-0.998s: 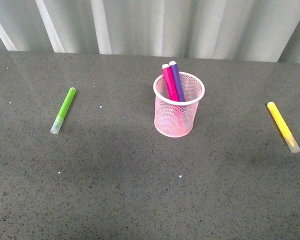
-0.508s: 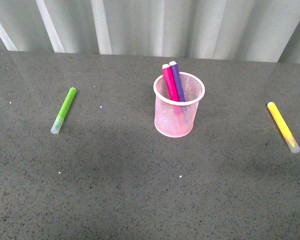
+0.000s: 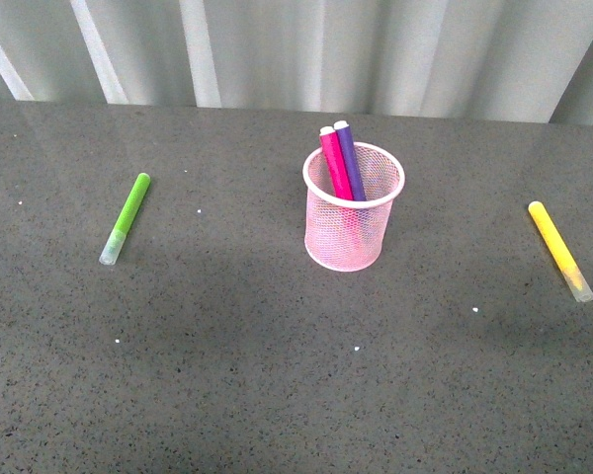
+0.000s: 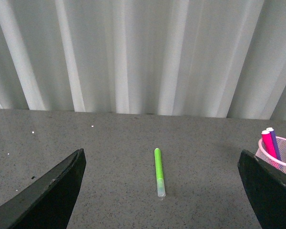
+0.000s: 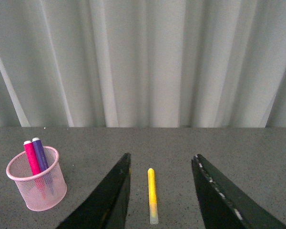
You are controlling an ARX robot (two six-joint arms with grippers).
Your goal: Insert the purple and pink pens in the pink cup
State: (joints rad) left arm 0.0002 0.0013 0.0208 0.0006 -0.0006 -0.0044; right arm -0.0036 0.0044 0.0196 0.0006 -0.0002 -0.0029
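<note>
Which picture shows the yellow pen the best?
The right wrist view: the yellow marker lies whole between the open right gripper fingers. The front view shows it whole too, but off near the right edge. The left wrist view misses it.

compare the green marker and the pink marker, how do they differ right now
The green marker lies flat on the grey table, out to the left of the pink mesh cup; the pink marker stands tilted inside that cup beside the purple marker. The green one shows its whole length, clear cap included; the pink one's lower part sits behind the mesh. Both look like the same thick marker type.
</note>
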